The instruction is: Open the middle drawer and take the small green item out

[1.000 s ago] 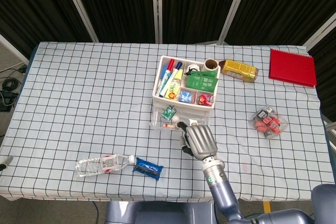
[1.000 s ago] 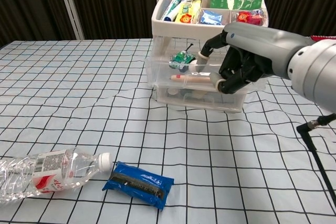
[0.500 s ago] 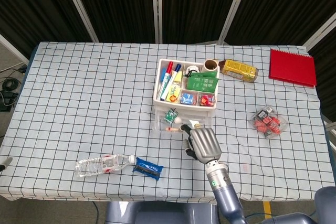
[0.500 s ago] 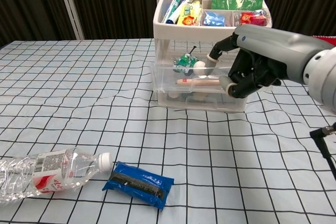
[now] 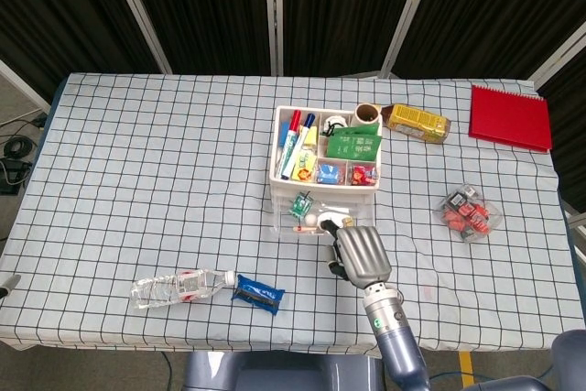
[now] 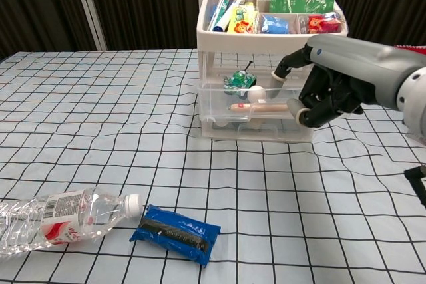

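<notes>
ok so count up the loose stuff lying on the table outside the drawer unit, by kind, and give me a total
Plastic bottle: 1
Blue snack packet: 1
Red notebook: 1
Yellow box: 1
Clear pack of red bits: 1
Total: 5

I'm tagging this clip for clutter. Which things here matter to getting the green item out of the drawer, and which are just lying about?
Part of the job:
clear plastic drawer unit
pulled-out middle drawer
small green item inside it
right hand at the drawer front

Lying about:
crushed clear water bottle
blue snack packet
red notebook
yellow box
clear pack of red pieces
</notes>
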Controlling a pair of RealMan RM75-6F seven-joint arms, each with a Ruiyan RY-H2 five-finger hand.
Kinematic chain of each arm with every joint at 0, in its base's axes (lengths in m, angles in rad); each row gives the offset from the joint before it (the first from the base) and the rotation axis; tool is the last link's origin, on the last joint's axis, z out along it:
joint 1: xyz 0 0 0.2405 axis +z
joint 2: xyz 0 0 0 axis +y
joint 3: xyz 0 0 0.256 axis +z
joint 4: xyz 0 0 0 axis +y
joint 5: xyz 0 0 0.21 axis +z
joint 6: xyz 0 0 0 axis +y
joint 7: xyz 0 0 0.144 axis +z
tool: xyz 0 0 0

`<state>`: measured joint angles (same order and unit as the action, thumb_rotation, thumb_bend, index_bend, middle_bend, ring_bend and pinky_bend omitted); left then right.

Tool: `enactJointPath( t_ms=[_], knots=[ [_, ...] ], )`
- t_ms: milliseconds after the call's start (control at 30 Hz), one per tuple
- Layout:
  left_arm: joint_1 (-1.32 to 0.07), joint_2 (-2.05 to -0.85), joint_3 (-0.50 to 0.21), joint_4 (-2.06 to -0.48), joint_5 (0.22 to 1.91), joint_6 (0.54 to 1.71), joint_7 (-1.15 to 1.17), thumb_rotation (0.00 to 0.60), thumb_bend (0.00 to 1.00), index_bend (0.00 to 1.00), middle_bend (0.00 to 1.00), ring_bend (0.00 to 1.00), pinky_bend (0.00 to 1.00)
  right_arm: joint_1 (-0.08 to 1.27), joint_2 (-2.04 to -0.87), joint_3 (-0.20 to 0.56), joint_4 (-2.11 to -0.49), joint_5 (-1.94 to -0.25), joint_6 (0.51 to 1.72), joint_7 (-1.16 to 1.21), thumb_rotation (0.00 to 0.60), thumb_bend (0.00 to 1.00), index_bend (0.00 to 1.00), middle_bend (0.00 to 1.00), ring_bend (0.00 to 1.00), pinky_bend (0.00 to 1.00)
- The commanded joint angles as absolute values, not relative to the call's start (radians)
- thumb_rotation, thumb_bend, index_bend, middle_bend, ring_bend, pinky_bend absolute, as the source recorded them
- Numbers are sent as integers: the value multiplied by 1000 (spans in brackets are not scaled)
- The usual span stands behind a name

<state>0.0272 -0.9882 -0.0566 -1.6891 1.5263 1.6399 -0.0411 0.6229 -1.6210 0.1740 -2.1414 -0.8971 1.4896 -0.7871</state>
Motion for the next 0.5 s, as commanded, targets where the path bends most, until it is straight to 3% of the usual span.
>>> enactJointPath(
  t_ms=[33,500],
  knots=[
    [27,-988,-56,-1690,1527,1639,-39,600,49,0,0,0,0,617,-1613,174,-2147,-897,1492,-785,600,500,501,910,894,753],
    [28,-987,-55,-1691,1529,1641,-40,600,49,0,0,0,0,595,-1576,177,-2171,-891,1506,-788,600,500,514,911,894,753]
  ],
)
